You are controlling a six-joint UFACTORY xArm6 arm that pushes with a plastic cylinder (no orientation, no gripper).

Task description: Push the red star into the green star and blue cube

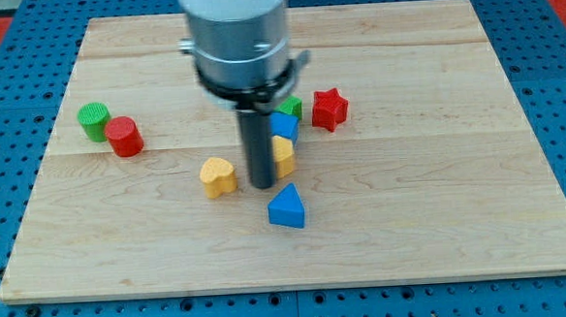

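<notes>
1. Your arm ends in a plain dark rod with no pincer, so there is nothing to release, clench or grasp with. My tip (263, 186) rests on the wooden board (441, 218) near its middle, just to the view's left of a yellow block (284, 156) and to the view's right of a yellow heart (218, 176).
2. The red star (329, 108) sits toward the view's right of the rod, near the green star (290, 107) with a narrow gap between them. The green star is partly hidden behind the arm. The blue cube (283, 126) lies just below it, touching or nearly touching.
3. The push appears not yet begun: my tip is on the wrong side of the red star, well apart from it.
4. The next move likely calls for bringing my tip around to the red star's right side, then pushing toward the view's left and slightly down.
5. The red star is roughly symmetrical, with no clear long axis; which way its points face is too small to tell.
6. Also present: a blue triangle (287, 207) below my tip, and a green cylinder (94, 121) and red cylinder (124, 137) at the view's left.
</notes>
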